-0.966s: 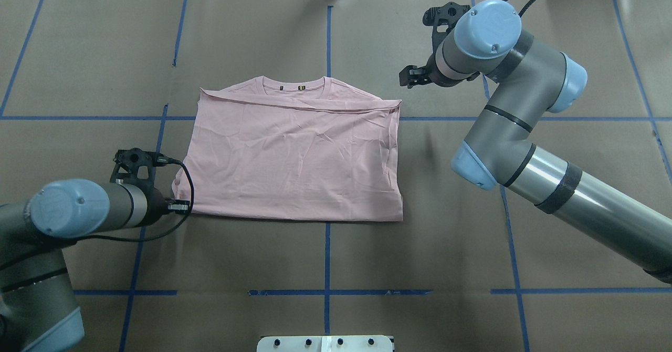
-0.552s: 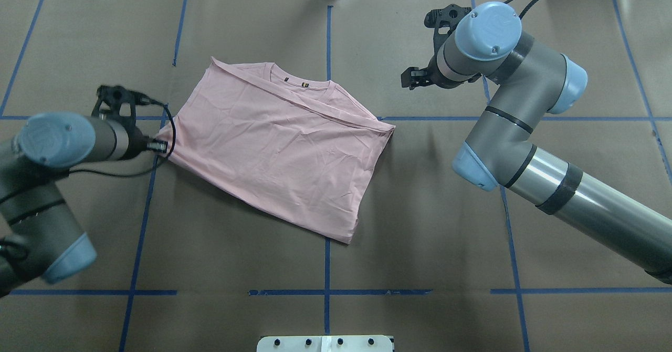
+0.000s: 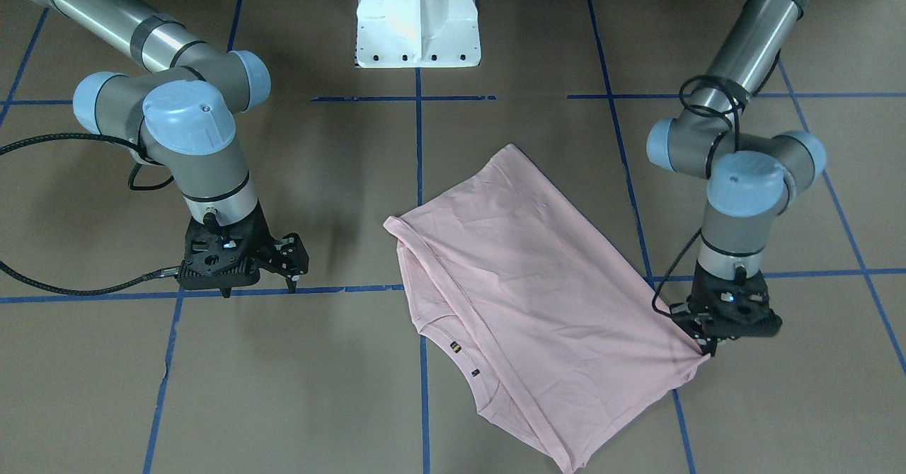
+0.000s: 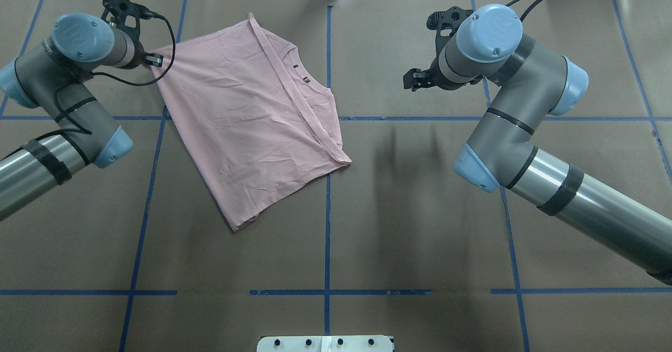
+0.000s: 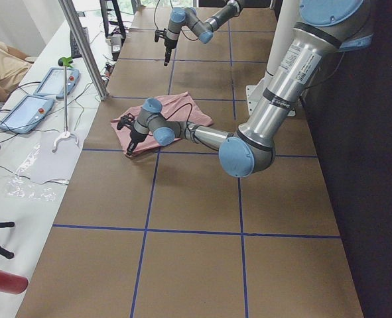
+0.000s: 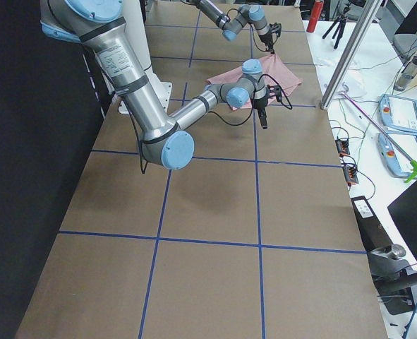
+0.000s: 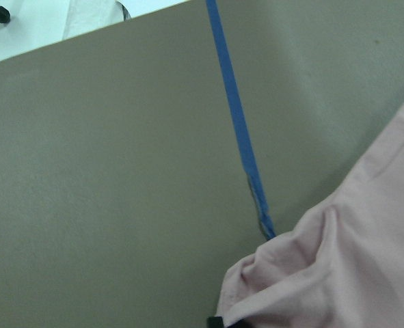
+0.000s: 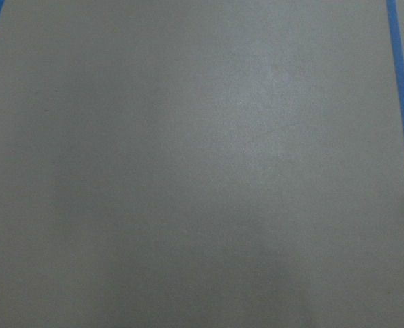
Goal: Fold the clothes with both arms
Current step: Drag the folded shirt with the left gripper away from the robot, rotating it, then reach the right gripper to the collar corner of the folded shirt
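The left arm [image 4: 76, 113] and the right arm [image 4: 499, 128] are silver-grey tubes with dark grey joints, light-blue round caps [image 4: 488, 29] and black bands [image 4: 559, 189]; black cables [image 3: 71, 291] trail from the wrists.

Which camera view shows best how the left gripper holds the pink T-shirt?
The exterior front-facing view: the left gripper pinches a T-shirt corner. Overhead, its wrist partly hides the grip; the left wrist view shows only bunched cloth; the side views show it small; the right wrist view, nothing.

matt pink cloth t-shirt [image 4: 247, 121]; matt brown paper tabletop [image 4: 420, 226]
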Robot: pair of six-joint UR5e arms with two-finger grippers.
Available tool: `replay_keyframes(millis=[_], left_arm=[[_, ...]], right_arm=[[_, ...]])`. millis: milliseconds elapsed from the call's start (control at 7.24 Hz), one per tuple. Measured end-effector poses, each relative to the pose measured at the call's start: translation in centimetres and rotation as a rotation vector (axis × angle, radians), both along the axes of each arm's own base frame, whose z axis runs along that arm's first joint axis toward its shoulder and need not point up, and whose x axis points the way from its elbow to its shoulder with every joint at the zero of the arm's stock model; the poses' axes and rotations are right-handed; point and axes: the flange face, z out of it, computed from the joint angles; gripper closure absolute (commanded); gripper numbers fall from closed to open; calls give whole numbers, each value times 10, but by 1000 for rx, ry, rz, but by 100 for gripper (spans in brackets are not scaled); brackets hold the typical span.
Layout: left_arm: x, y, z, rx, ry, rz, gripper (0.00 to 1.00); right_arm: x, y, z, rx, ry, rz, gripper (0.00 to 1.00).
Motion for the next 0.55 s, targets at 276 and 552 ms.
replay_keyframes(millis=[276, 552], left_arm=[[-13, -13, 19, 33, -20, 14, 0], [-32, -13, 21, 104, 17, 74, 0]], right_arm=[[-2, 1, -4, -8, -11, 10, 5], [-29, 2, -39, -73, -81, 101, 31]])
